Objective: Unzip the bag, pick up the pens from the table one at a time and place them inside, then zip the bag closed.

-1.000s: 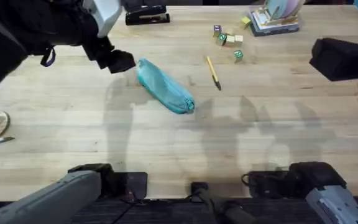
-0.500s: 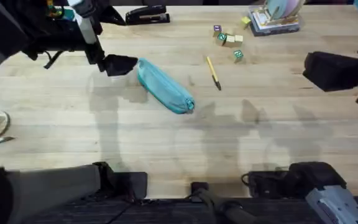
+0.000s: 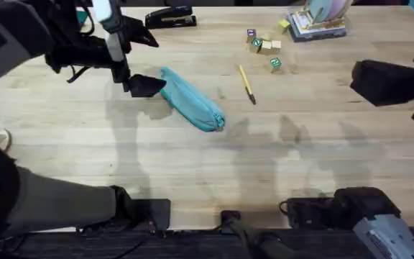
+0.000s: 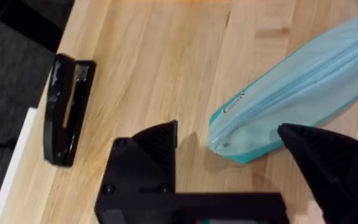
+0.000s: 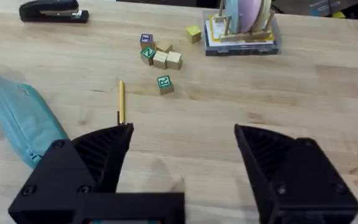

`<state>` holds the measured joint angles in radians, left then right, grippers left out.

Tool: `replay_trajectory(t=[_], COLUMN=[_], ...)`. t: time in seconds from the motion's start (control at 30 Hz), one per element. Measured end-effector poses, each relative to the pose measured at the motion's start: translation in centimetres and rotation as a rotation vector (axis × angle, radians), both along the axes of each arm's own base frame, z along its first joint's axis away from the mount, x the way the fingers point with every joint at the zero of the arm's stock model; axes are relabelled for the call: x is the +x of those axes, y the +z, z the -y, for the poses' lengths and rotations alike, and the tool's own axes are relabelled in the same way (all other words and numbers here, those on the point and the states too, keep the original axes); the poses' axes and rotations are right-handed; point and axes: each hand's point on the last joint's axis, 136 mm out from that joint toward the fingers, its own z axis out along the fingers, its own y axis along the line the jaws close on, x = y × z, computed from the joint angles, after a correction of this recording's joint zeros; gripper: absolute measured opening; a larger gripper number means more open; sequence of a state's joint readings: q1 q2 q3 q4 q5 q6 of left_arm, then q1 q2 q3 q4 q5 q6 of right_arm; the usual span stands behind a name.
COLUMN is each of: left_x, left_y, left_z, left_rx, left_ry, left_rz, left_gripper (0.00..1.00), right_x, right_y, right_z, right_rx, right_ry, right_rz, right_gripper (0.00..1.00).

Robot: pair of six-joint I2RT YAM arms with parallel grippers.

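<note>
On the table [image 3: 192,165], the pen [image 3: 246,84] lies right of the bag [image 3: 190,101].

the left gripper [image 3: 146,85] moved down and in toward the bag's [image 3: 190,100] near end, its open fingers still above and short of that end; the left arm shifted with it.

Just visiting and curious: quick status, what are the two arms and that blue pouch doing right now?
Left gripper open, nearing the bag's end from above. Right gripper open, holding nothing. Bag zipped; pen lies on the table. Nothing in the way.
</note>
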<state>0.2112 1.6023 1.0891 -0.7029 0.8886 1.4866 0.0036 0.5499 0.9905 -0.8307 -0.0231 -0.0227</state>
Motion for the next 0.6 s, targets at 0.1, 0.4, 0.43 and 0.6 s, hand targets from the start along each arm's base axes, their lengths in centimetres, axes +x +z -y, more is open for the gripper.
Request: replay_trajectory(t=[0.1,0.4,0.43,0.6], left_x=[0.2,0.3,0.3,0.2], left_y=[-0.9,-2.2,-2.2,-2.2], left_z=[0.5,0.7,0.8,1.0], left_rx=[0.004,0.013,0.014,0.016], left_ry=[-0.022,-0.038,-0.04,-0.046], left_rz=[-0.006,-0.031,-0.032,-0.032], left_gripper=[0.991,0.992,0.992,0.992], right_x=[0.0,0.0,0.0,-0.1], right_y=[0.0,0.0,0.0,-0.3], right_z=[0.0,0.0,0.0,0.0], right_rx=[0.0,0.0,0.0,0.0], right_ry=[0.0,0.0,0.0,0.0], right_rz=[0.0,0.0,0.0,-0.013], right_gripper=[0.998,0.998,0.998,0.998])
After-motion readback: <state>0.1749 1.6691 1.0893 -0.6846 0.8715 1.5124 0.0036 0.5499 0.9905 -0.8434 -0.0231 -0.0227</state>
